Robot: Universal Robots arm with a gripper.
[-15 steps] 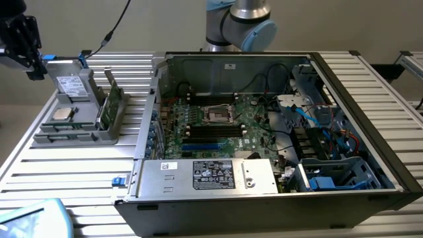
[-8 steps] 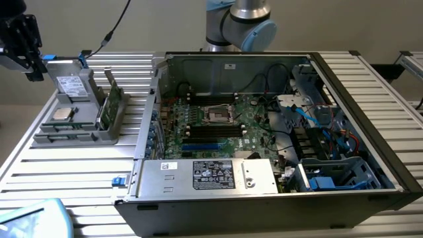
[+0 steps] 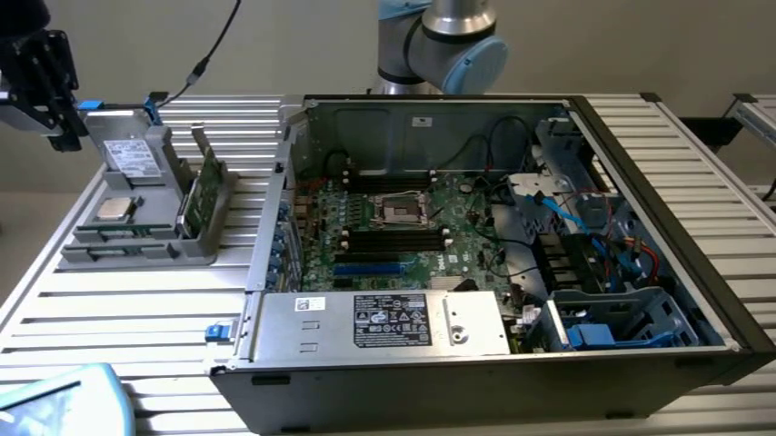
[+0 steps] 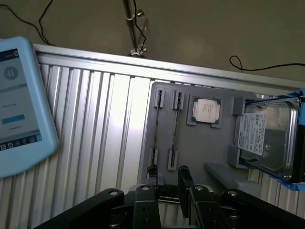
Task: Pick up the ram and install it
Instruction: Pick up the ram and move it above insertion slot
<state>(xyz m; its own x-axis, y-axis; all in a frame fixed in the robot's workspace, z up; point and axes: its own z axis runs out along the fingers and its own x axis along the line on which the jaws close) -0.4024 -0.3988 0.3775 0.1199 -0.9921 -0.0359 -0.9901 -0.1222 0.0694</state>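
The gripper [image 3: 58, 127] is hanging at the exterior view's left, above the far end of a gray parts tray [image 3: 85, 250] that is sitting on the slatted worktop [image 3: 145, 309]. In the wrist view its two black fingers [image 4: 185, 179] are standing spread apart, with the black edge of a card in the tray showing between them and nothing pinched. The ram [image 3: 209, 182] is standing on edge in the tray's slots, beside a second stick just like it; from the wrist view the ram [image 4: 175, 131] is showing as a thin line running between two gray holders. A silver processor chip [image 4: 206, 112] is lying in the same tray, and a hard drive is standing upright in it. The open computer case [image 3: 363, 118] is sitting just beside the tray, its motherboard [image 3: 467, 204] facing up.
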